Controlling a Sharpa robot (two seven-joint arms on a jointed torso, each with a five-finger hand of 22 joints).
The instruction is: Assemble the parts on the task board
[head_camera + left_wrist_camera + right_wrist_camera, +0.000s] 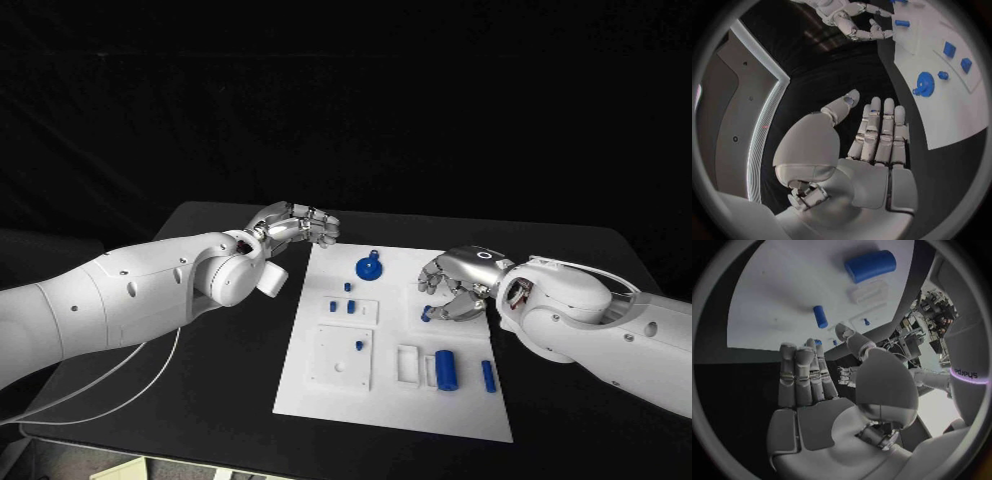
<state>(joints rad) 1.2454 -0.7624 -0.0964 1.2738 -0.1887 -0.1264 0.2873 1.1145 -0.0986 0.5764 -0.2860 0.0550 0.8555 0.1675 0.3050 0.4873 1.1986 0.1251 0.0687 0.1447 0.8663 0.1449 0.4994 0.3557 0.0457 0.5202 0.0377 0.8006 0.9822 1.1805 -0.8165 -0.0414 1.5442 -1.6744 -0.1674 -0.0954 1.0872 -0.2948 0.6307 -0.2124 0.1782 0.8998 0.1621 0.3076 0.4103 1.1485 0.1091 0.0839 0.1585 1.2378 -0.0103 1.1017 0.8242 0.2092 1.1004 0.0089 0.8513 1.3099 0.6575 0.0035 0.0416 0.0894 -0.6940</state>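
The right hand (459, 285) hovers at the task board's (332, 400) right edge, fingers apart and empty, over a small blue peg (428, 314). Step: pick-up approach. Next: lower and pinch. The left hand (296, 225) waits, fingers empty.

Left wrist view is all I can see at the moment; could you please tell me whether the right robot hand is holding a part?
Observer: No. In the right wrist view the right robot hand has its fingers stretched out and its palm is bare.
Operator: Thank you. What lies at the near end of the board?
Observer: A large blue cylinder lies on the task board there, beside a white block.
Operator: Is there anything else nearby?
Observer: Yes, a slim blue bar lies by the board's right edge, apart from the cylinder.
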